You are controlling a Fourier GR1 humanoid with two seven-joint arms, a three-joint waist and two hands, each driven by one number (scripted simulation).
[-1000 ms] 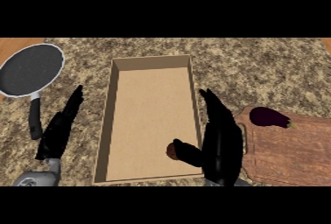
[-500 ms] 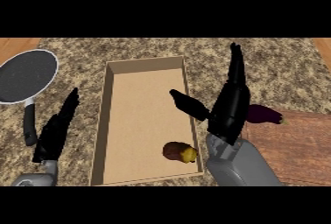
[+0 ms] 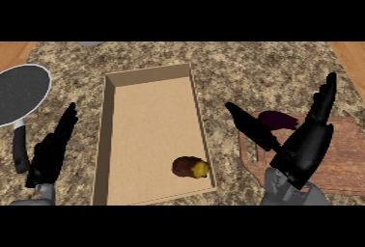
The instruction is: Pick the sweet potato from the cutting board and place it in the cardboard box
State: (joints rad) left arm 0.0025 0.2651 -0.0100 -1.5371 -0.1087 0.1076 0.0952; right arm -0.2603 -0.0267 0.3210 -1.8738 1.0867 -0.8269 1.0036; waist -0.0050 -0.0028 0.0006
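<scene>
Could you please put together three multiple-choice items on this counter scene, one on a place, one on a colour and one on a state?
1. Where does the sweet potato lie?
A. on the cutting board
B. in the cardboard box, near its front right corner
C. in the pan

2. What colour is the item lying on the cutting board?
A. dark purple
B. bright green
C. white

3. How is the right hand?
A. curled round the sweet potato
B. open, holding nothing
C. pressed flat inside the box

Key: 1 B, it rests on the floor of the cardboard box. 2 A, the item is dark purple. 3 B, its fingers are straight above the board.
</scene>
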